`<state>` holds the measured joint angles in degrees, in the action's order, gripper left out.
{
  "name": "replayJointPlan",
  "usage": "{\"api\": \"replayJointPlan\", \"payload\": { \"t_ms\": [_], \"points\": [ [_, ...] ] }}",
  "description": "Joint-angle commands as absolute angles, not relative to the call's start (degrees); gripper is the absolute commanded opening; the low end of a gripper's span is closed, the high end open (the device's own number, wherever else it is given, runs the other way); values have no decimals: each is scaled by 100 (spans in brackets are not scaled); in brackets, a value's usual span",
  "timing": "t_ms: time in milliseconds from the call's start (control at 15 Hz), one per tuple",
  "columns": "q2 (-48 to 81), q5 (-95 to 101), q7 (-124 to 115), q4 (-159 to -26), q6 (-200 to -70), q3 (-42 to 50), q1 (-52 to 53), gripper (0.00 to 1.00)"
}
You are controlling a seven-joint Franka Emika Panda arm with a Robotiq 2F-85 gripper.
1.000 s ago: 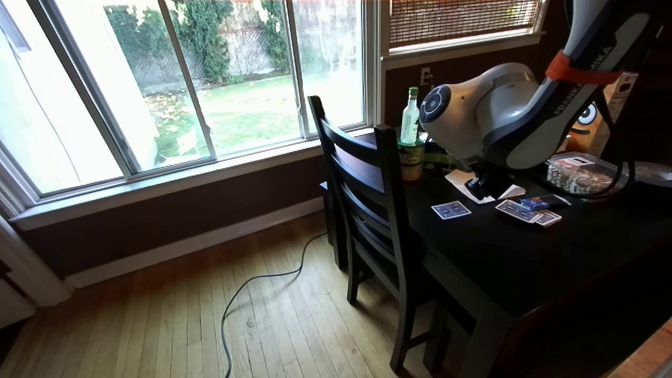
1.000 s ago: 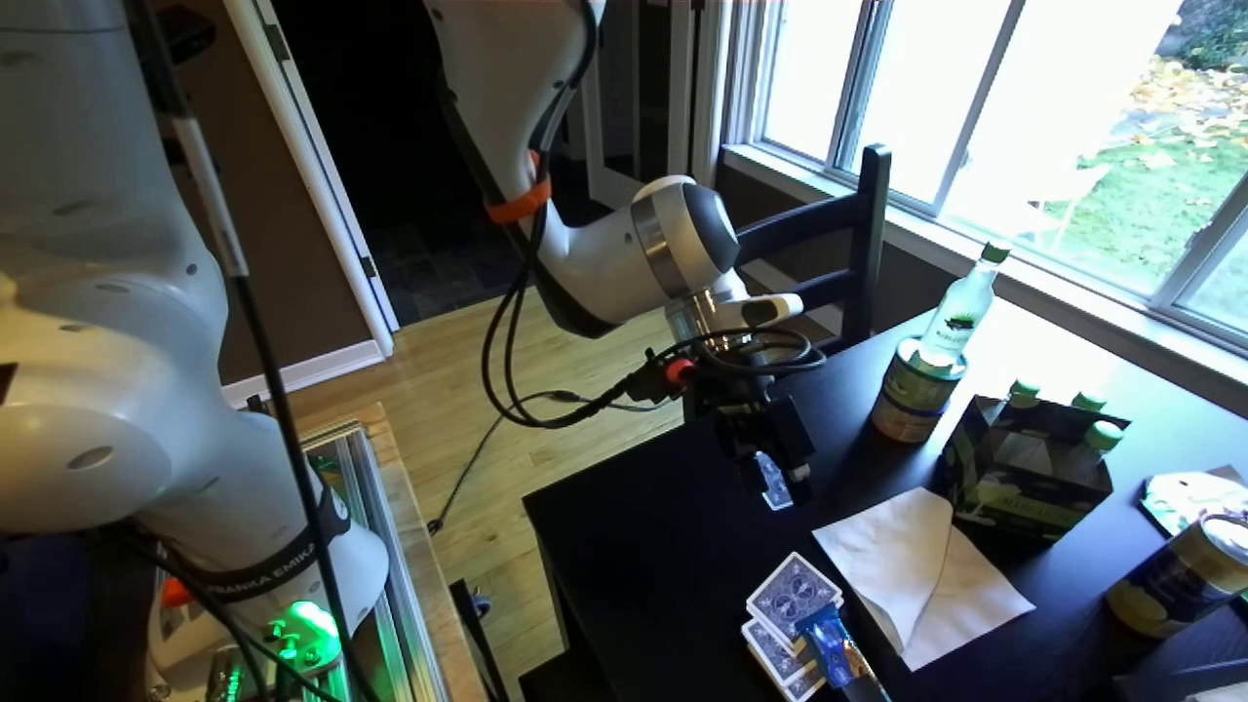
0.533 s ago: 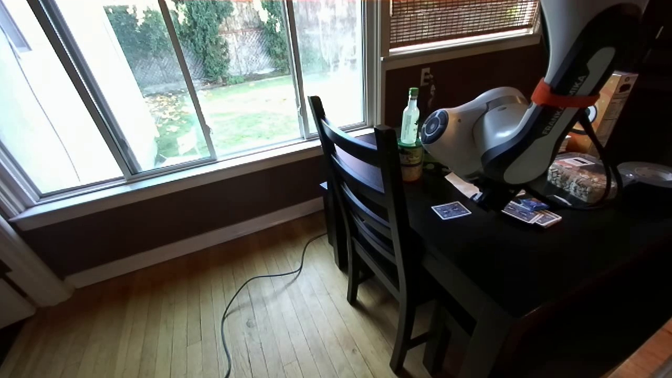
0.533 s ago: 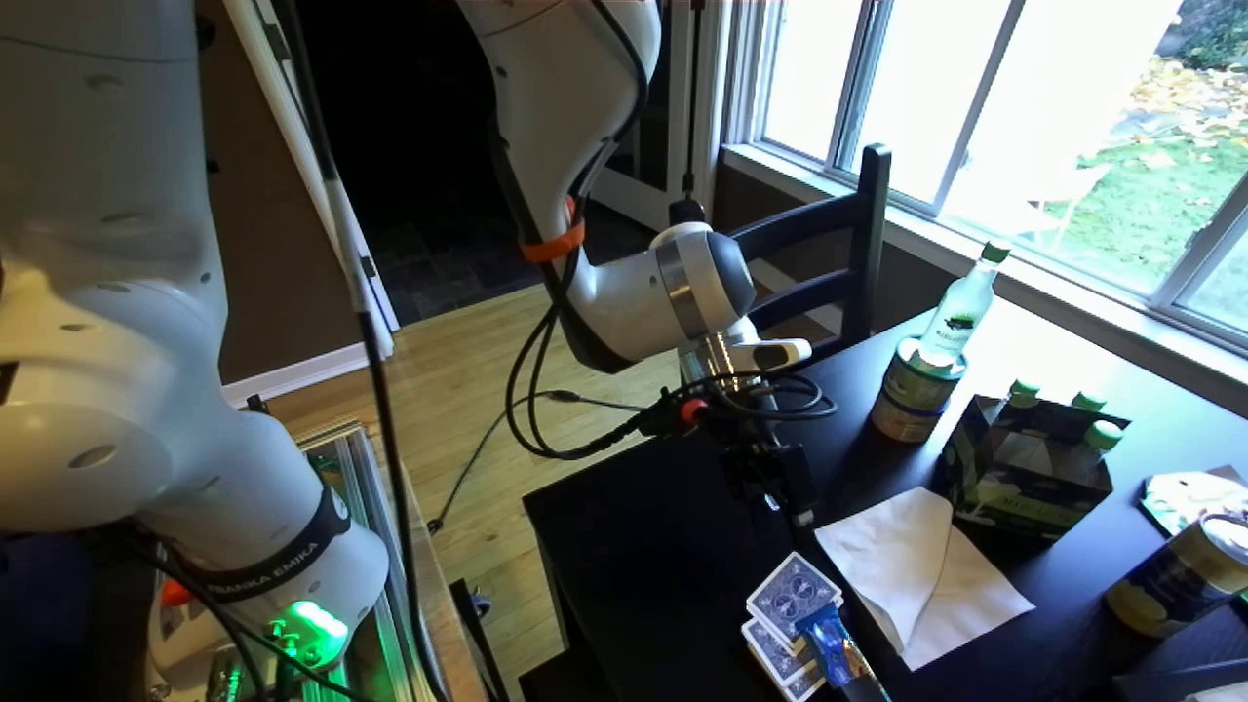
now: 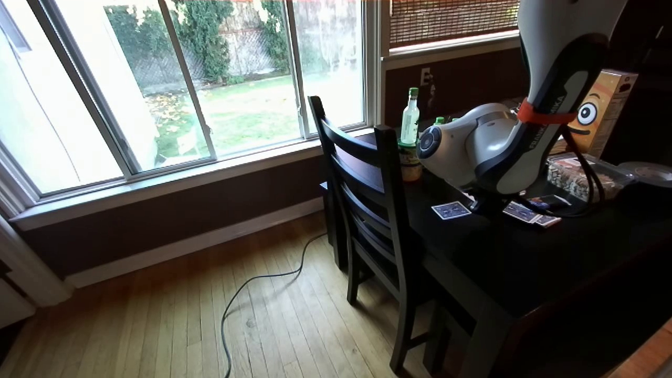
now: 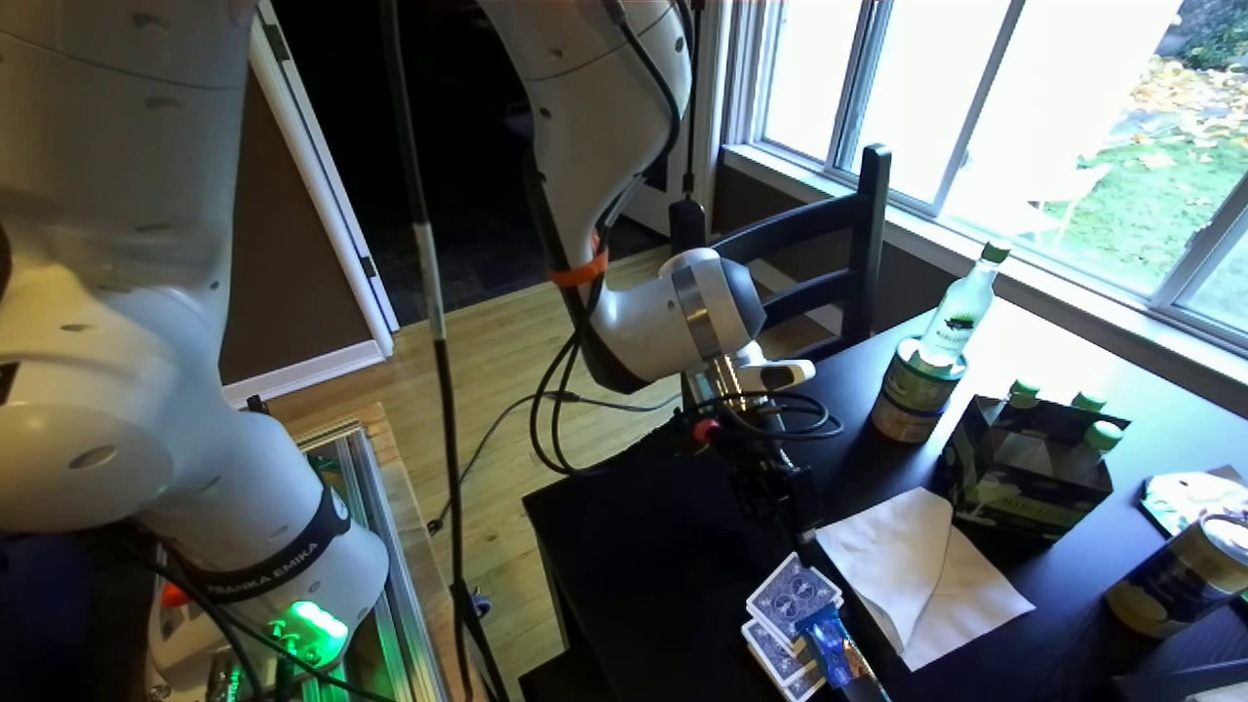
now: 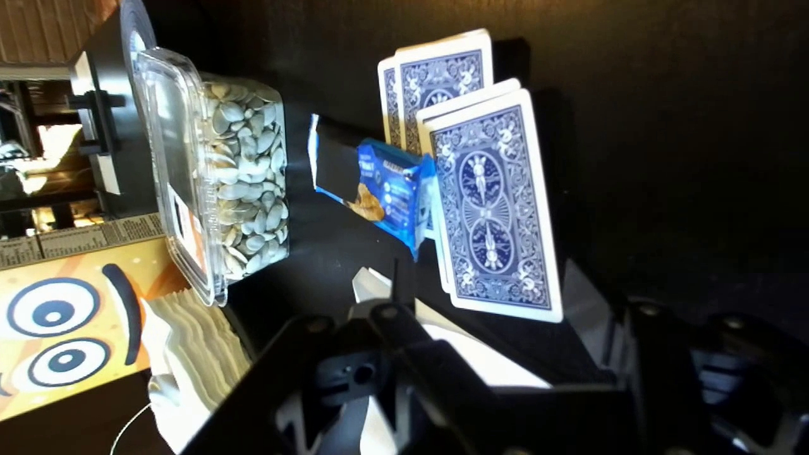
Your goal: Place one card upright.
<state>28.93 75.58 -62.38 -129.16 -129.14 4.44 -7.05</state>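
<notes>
Blue-backed cards lie flat on the dark table (image 6: 643,585). A pile's top card (image 7: 496,208) shows in the wrist view, with more cards (image 7: 439,76) beside and partly under it. This pile also shows in both exterior views (image 5: 520,211) (image 6: 792,593). A blue wrapped packet (image 7: 392,189) rests on the pile's edge. A single card (image 5: 451,210) lies apart from the pile; it is hidden in the other exterior view. My gripper (image 7: 496,287) is open and empty, its fingers apart around the near end of the top card in the wrist view. It hovers low beside the pile (image 6: 788,531).
A folded white paper (image 6: 916,565) lies next to the pile. Beyond are a bottle (image 6: 960,317) standing on a can (image 6: 912,400), a carton of bottles (image 6: 1029,478), a clear tub of seeds (image 7: 246,177) and an orange box (image 7: 76,328). A chair (image 5: 362,210) stands at the table's edge.
The arm has come down, and the gripper has moved lower and toward the card pile. The single card is now covered by the gripper in an exterior view. Cards and packet have not moved.
</notes>
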Motion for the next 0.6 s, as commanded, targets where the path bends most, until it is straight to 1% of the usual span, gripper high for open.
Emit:
{"api": "replayJointPlan", "payload": {
  "t_ms": [0,200,333,533],
  "points": [
    [3176,7745,-6407,-12707,-13003,511,-645,62],
    [3268,7771,-6432,-12626,-12995,525,-634,63],
    [3260,7777,-6440,-12610,-12994,523,-625,62],
    [3246,7771,-6430,-12594,-12980,517,-613,57]
  ]
}}
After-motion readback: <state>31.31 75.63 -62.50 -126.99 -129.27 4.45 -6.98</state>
